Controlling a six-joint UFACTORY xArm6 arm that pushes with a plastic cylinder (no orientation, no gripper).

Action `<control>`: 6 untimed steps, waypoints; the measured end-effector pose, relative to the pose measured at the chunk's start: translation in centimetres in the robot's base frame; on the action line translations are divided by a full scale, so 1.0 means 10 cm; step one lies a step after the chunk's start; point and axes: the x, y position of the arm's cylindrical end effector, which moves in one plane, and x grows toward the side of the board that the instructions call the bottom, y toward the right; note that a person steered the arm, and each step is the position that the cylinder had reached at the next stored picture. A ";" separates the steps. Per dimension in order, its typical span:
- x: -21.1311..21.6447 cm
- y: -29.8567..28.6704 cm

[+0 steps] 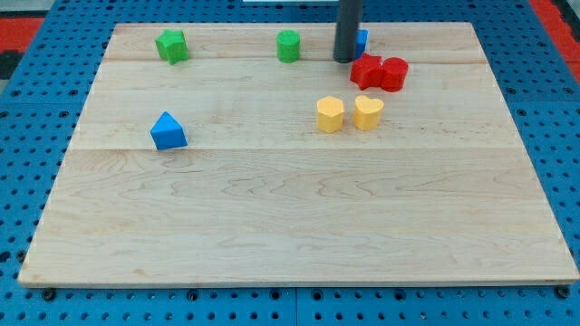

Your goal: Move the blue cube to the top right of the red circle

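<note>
My tip (345, 60) has no fingers to open or close. It touches the blue cube's (362, 40) left side, near the counter's (272, 226) top, up-left of the red circle (395, 73). Light and rigid, the cube probably slides easily; push its left face.

Arm visible only as rod: straight, cylindrical, dark grey to black, smooth matte surface, faint lighter sheen along one side. No markings, screws or cables seen. My tip (345, 60) ends blunt and flat.
</note>
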 end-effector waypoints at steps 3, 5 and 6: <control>-0.26 0.79; -0.26 0.74; -0.26 0.75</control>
